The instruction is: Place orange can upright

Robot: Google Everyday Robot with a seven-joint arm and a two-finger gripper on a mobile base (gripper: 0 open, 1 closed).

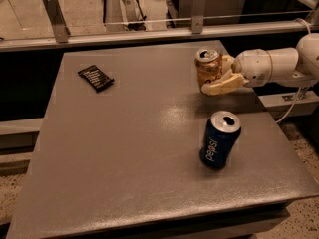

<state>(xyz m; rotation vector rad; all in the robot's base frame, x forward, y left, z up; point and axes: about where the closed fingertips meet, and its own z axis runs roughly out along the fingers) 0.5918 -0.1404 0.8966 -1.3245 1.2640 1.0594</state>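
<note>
The orange can is held upright at the far right of the grey table, its silver top facing up. My gripper reaches in from the right on a white arm and is shut on the orange can, with one pale finger in front of the can's lower part and the other behind it. Whether the can's base touches the table cannot be told.
A dark blue Pepsi can stands upright, in front of the gripper near the right edge. A small black packet lies at the far left. A metal rail with posts runs behind the table. A white cable hangs at the right.
</note>
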